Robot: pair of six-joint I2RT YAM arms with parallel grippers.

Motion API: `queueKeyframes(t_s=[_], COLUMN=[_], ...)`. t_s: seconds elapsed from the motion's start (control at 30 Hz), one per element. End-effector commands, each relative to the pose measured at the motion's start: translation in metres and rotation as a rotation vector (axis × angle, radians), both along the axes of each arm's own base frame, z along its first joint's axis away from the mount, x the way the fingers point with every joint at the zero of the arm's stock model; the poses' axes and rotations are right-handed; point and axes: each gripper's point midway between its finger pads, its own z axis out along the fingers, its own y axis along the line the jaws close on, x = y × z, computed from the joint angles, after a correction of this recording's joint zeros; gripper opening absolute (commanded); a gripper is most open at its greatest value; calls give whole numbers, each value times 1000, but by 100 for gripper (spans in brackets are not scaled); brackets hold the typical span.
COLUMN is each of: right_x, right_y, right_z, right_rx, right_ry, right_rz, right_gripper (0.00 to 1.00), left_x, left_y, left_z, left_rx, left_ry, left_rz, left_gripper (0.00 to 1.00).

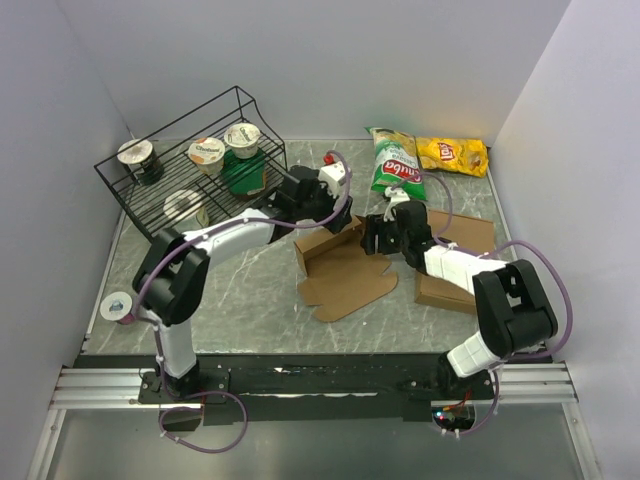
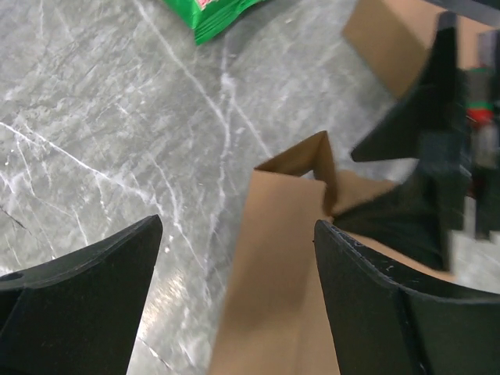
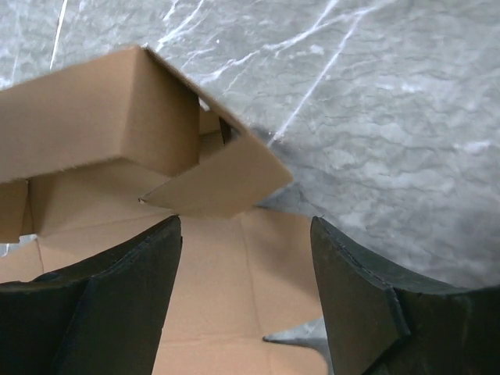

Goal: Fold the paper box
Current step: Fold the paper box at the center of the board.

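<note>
The paper box (image 1: pixel 345 282) lies mid-table, its brown blank partly flat with the far side raised as a wall. My left gripper (image 1: pixel 338 222) reaches in from the left over that raised side. In the left wrist view the gripper (image 2: pixel 237 226) is open, and the upright cardboard wall (image 2: pixel 273 258) stands between its fingers, nearer the right one and not clamped. My right gripper (image 1: pixel 370 238) faces it from the right and stands open (image 3: pixel 246 223) above the flat panel (image 3: pixel 234 281). A folded wall (image 3: pixel 86 117) and a loose flap (image 3: pixel 219 183) sit just ahead of it.
A black wire rack (image 1: pixel 120 170) with several yogurt cups stands at the back left. A green chip bag (image 1: pixel 393 165) and a yellow one (image 1: pixel 452 153) lie at the back. A plain cardboard slab (image 1: pixel 470 230) lies under the right arm. A small cup (image 1: pixel 117 305) sits at the left edge.
</note>
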Motion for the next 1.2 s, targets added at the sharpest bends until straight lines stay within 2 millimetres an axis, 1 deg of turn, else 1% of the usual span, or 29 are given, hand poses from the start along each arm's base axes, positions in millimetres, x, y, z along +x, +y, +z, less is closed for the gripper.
queueKeyframes(t_s=[0.0,0.03,0.1,0.13,0.17,0.2,0.23,0.33,0.37,0.43,0.47,0.5,0.53,0.6,0.63,0.7,0.73,0.77,0.8,0.83,0.87,0.93,0.97,1.0,1.03,1.07,1.1,1.13,1.17], right_x=[19,20,19,18,17,15,13,9,7,6,5,8,7,10,14,19,25,28,40,46,59,72,79,87,92,97,102,105,111], right_y=[11,10,9,8,8,7,7,7,7,3,0,-8,-14,-23,-31,-36,-43,-45,-45,-46,-46,-48,-46,-44,-43,-41,-38,-34,-31], right_z=[21,24,27,28,31,30,29,32,38,45,55,60,63,80,87,100,103,94,107,107,106,104,91,97,85,86,84,70,72], right_rx=[33,38,56,62,71,74,77,91,97,97,99,100,105,159,193,231,232,228,227,222,214,220,220,226,231,242,261,266,279], right_ry=[-92,-102,-113,-113,-117,-109,-101,-81,-92,-98,-122,-132,-129,-145,-159,-180,-185,-144,-163,-152,-133,-110,-72,-78,-48,-52,-54,-22,-22], right_rz=[65,64,65,68,74,72,76,76,74,50,44,24,10,-12,-19,-36,-59,-74,-76,-83,-97,-122,-125,-123,-127,-122,-115,-107,-97], right_gripper=[75,75,75,75,75,75,74,73,73,73,74,74,74,74,74,74,73,73,71,70,70,69,69,68,68,68,68,68,68], left_x=[17,18,21,22,23,25,26,30,30,30,30,30,30,27,28,27,26,27,28,30,30,33,34,35,34,33,34,29,25], left_y=[-10,-14,-21,-24,-26,-27,-27,-26,-26,-23,-22,-20,-19,-17,-18,-20,-20,-21,-21,-21,-20,-19,-16,-16,-14,-11,-11,-8,-6], left_z=[5,-2,0,-7,-7,-9,-15,-24,-27,-35,-37,-40,-36,-37,-28,-20,-15,-11,-5,0,3,17,21,30,41,44,54,59,61], left_rx=[30,30,11,8,1,0,8,22,26,46,50,58,56,53,34,18,15,15,12,11,15,9,17,10,4,12,2,11,28], left_ry=[-51,-39,-32,-21,-19,-20,-15,-9,-6,0,3,4,-2,-1,-20,-32,-36,-41,-51,-61,-65,-88,-91,-106,-118,-120,-136,-130,-122], left_rz=[18,1,-8,-13,-16,-13,-6,5,8,18,20,28,31,32,30,19,16,13,14,19,21,36,46,49,53,60,62,60,55], left_gripper=[84,83,83,83,83,83,83,83,83,83,83,83,83,83,84,85,85,86,86,88,90,93,94,95,97,97,97,98,98])
